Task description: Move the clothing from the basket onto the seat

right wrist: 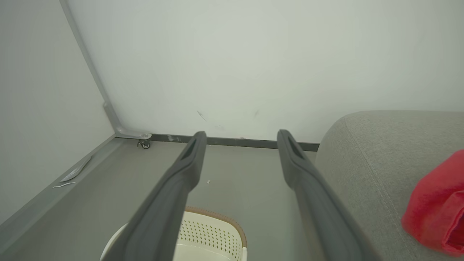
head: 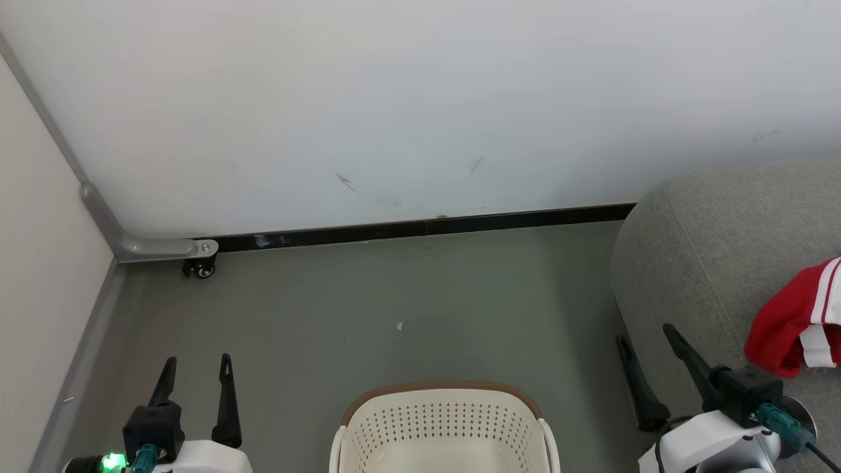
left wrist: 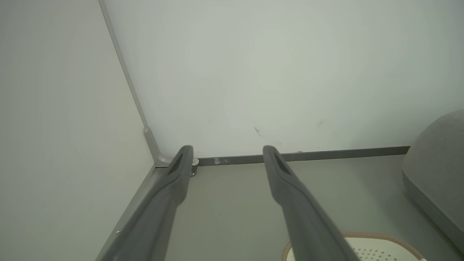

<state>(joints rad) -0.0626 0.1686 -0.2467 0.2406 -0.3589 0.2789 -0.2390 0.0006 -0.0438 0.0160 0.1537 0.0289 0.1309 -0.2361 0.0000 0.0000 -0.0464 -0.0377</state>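
The cream basket [head: 447,420] with its brown rim stands on the floor at the bottom centre of the head view; the part of its inside that I can see holds nothing. Red clothing [head: 798,322] with white bands lies bunched on the grey seat [head: 709,249] at the right. My left gripper [head: 197,369] hangs open at the lower left, left of the basket. My right gripper [head: 645,332] is open too, between the basket and the seat's edge. In the right wrist view the clothing [right wrist: 435,208] rests on the seat [right wrist: 369,152] beside the basket [right wrist: 214,232].
A white wall runs across the back with a dark baseboard [head: 427,226]. A pale panel on a small caster wheel [head: 200,266] closes off the left side. Grey floor [head: 394,309] lies between wall, basket and seat.
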